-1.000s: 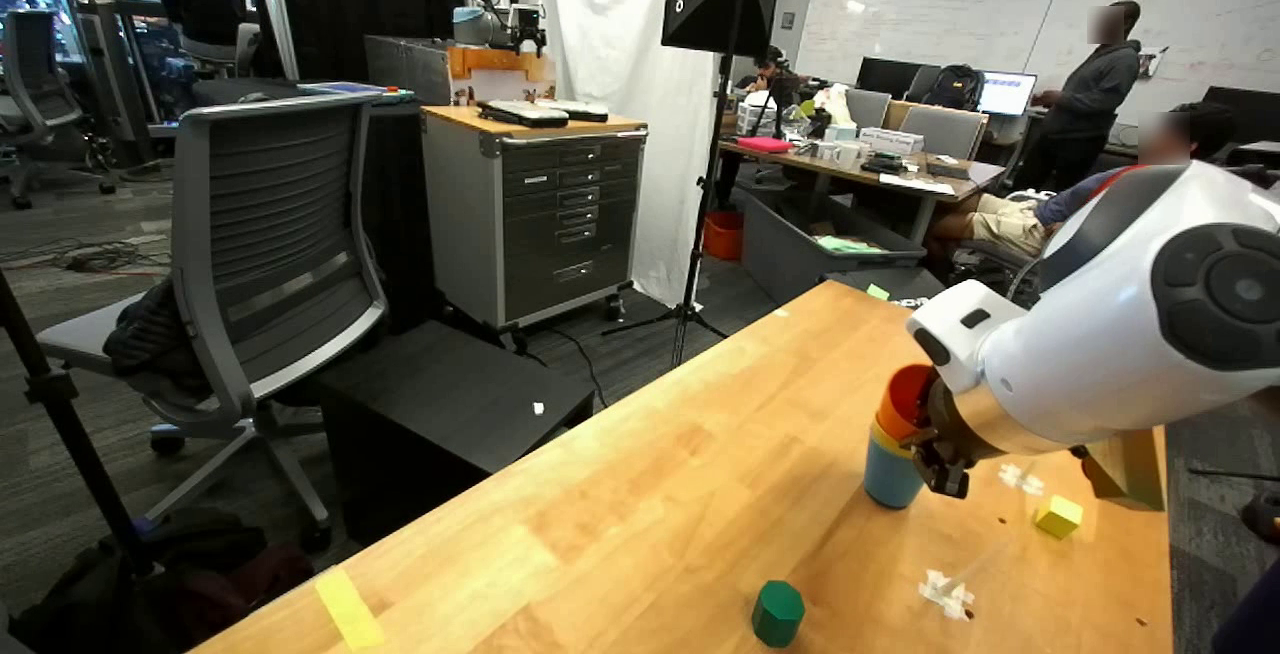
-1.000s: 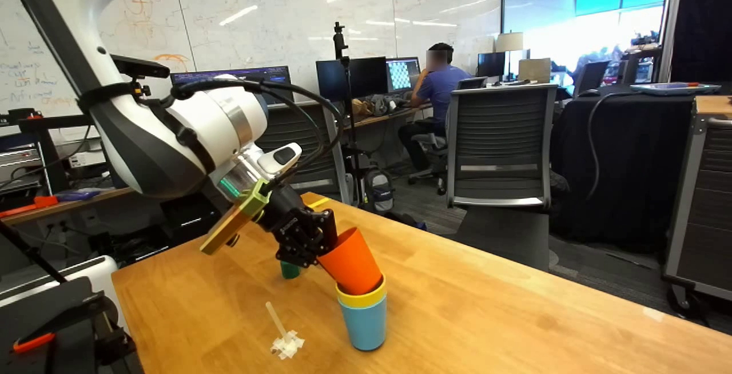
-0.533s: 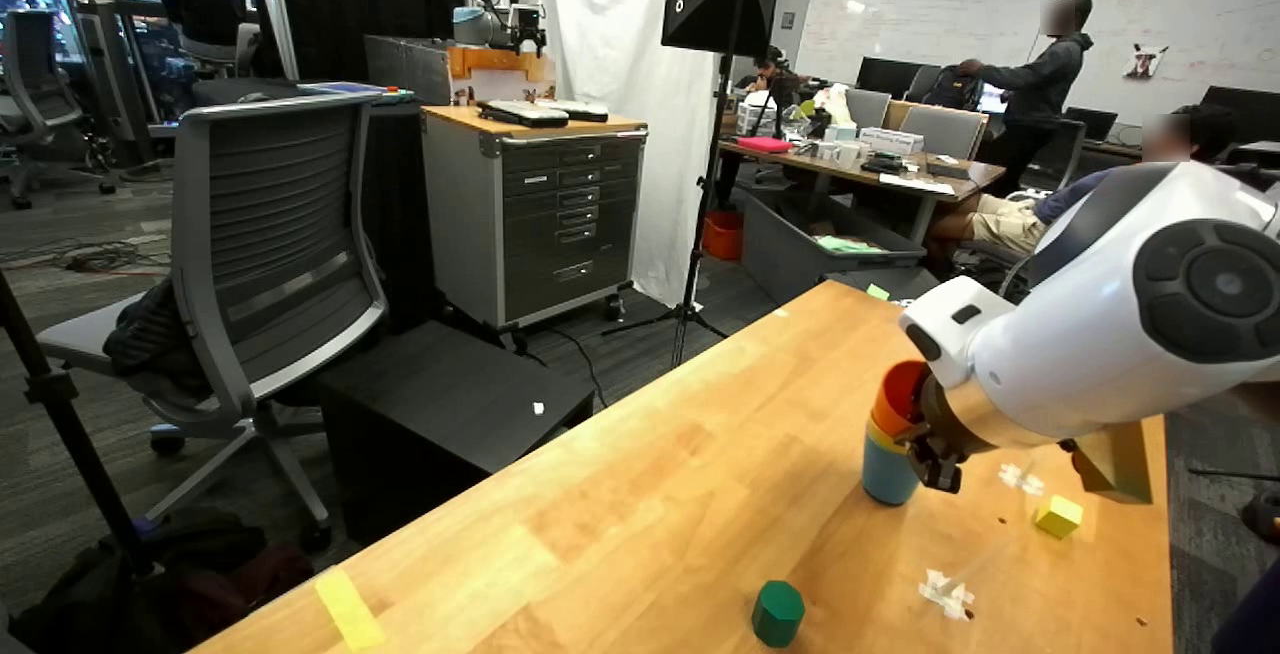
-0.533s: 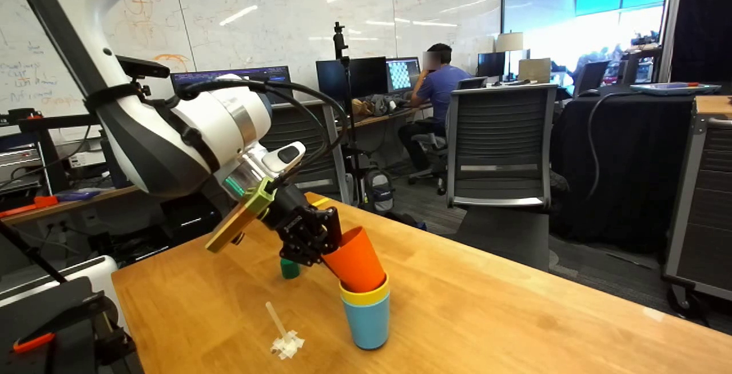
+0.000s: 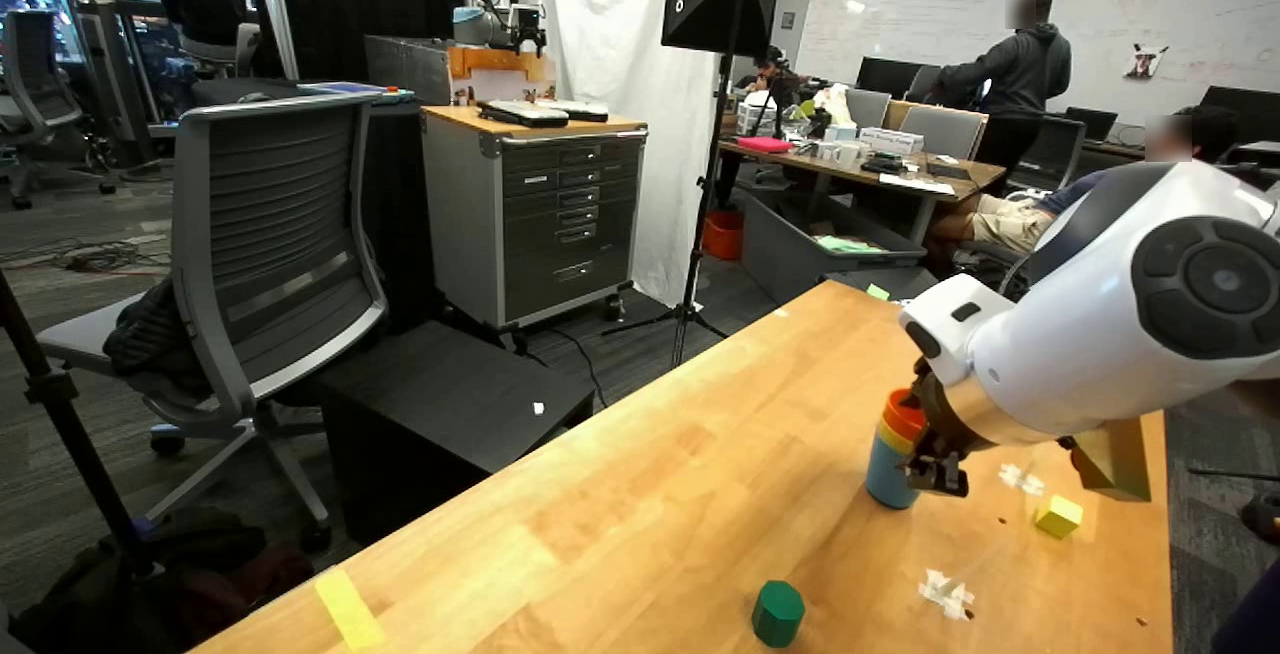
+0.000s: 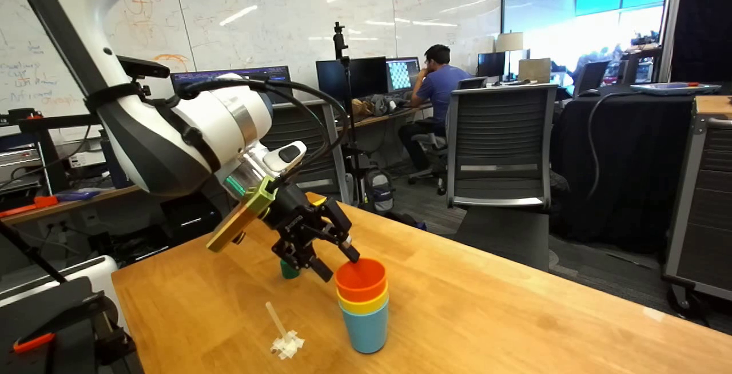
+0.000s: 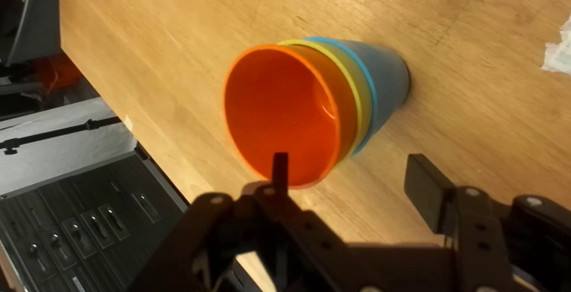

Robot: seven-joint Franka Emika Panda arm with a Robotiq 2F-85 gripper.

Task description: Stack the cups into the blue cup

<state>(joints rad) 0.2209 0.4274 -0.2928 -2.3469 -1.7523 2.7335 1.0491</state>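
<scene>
In both exterior views the cups stand nested and upright on the table. The orange-red cup (image 6: pixel 360 287) sits inside the yellow cup (image 6: pixel 366 306), and that one inside the blue cup (image 6: pixel 366 331). Only rim bands of the yellow and orange-red cups show above the blue one. My gripper (image 7: pixel 350 167) is open, its fingers well apart and nothing between them. In the wrist view one finger (image 7: pixel 280 169) overlaps the near edge of the orange-red cup's mouth; whether it touches the rim I cannot tell. The other finger (image 7: pixel 428 193) is over bare wood.
A dark green block (image 5: pixel 778 614) and a small yellow block (image 5: pixel 1058 516) rest on the wooden table (image 5: pixel 640 494). White tape patches (image 5: pixel 945 594) mark its surface, and a thin pale stick (image 6: pixel 275 319) rises from one. Beyond the table's edge stands a drawer cabinet (image 7: pixel 84 220).
The gripper has let go of the orange-red cup and its jaws have opened. That cup, tilted before, has dropped upright and deeper into the yellow one. The arm has shifted only slightly.
</scene>
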